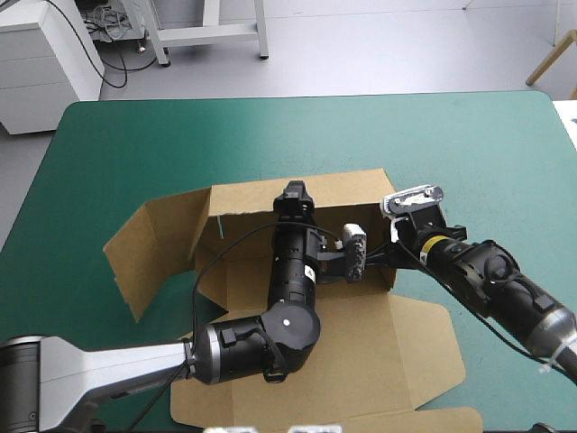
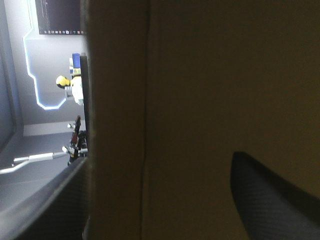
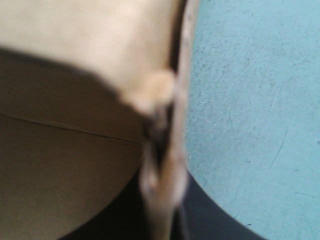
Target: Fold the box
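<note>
I see the table [image 1: 63, 126] filling most of the high view, its teal-green cover [image 1: 297, 135] showing across the upper half and down both sides of the frame. Beyond the far edge, in the upper left corner, a white drawer cabinet [image 1: 41, 63] stands on the grey floor [image 1: 379, 45]. Black cables [image 1: 113, 50] trail just to its right. At top centre I can make out the legs of a white frame [image 1: 212, 32]. A pale wooden leg [image 1: 552, 56] slants in at the upper right corner. My right wrist view shows a stretch of the cover with fine scratches.
</note>
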{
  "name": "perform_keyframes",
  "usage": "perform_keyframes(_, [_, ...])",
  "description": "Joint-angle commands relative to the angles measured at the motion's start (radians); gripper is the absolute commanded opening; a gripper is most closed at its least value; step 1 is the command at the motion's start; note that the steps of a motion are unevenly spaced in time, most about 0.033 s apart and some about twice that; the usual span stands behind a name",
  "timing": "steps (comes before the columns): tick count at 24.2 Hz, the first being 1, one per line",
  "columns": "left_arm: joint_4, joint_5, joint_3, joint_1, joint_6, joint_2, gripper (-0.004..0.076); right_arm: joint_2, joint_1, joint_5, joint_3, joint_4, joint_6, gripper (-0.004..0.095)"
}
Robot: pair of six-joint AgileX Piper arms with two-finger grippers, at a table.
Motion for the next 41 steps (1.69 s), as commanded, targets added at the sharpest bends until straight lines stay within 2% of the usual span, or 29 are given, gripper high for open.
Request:
perform_keyframes(1, [0.077, 0.061, -0.029, -0.068, -0.03, -0.035, 0.0545, 0.029, 0.003, 0.027, -0.112, -0.126, 0.121, -0.0004])
perform_keyframes(4, [0.075, 0.102, -0.029, -0.135, -0.041, -0.035, 0.0545, 0.069, 0.003, 0.06, -0.17, -0.225, 0.205, -0.0004])
perform_keyframes(8, [0.048, 0.122, -0.029, -0.17, -0.043, -0.035, 0.0545, 0.086, 0.003, 0.067, -0.192, -0.24, 0.226, -0.0004])
perform_keyframes(10, [-0.023, 0.134, -0.029, -0.17, -0.056, -0.035, 0.0494, 0.086, 0.003, 0.091, -0.192, -0.242, 0.231, -0.0004])
perform_keyframes(12, [-0.098, 0.134, -0.029, -0.17, -0.019, -0.035, 0.0277, 0.086, 0.003, 0.116, -0.192, -0.24, 0.231, -0.0004])
perform_keyframes(13, [-0.142, 0.126, -0.036, -0.17, 0.022, -0.035, 0.0088, 0.086, 0.003, 0.122, -0.192, -0.235, 0.231, -0.0004])
perform_keyframes(14, [-0.186, 0.115, -0.051, -0.166, 0.083, -0.035, -0.0001, 0.086, 0.003, 0.124, -0.192, -0.232, 0.231, -0.0004])
perform_keyframes(18, [-0.462, 0.101, -0.203, -0.104, 0.306, -0.035, -0.0001, 0.086, 0.003, 0.128, -0.192, -0.215, 0.231, -0.0004])
perform_keyframes(21, [-0.832, 0.124, -0.426, 0.046, 0.555, -0.035, -0.0001, 0.086, 0.003, 0.14, -0.192, -0.193, 0.227, -0.0004])
perform_keyframes(24, [-1.007, 0.168, -0.575, 0.195, 0.564, -0.035, -0.0001, 0.086, 0.003, 0.142, -0.192, -0.19, 0.227, -0.0004])
perform_keyframes(26, [-1.185, 0.203, -0.71, 0.366, 0.568, -0.035, -0.0001, 0.086, 0.003, 0.142, -0.192, -0.19, 0.227, -0.0004])
perform_keyframes(29, [-1.366, 0.206, -0.816, 0.551, 0.585, -0.035, -0.0001, 0.086, 0.003, 0.142, -0.192, -0.19, 0.227, -0.0004])
perform_keyframes(35, [-1.658, 0.207, -0.864, 0.928, 0.614, -0.037, -0.0001, 0.086, 0.003, 0.142, -0.192, -0.19, 0.223, -0.0004])
perform_keyframes(41, [-1.795, 0.207, -0.857, 1.206, 0.615, -0.035, -0.0001, 0.086, 0.003, 0.145, -0.192, -0.19, 0.223, -0.0004])
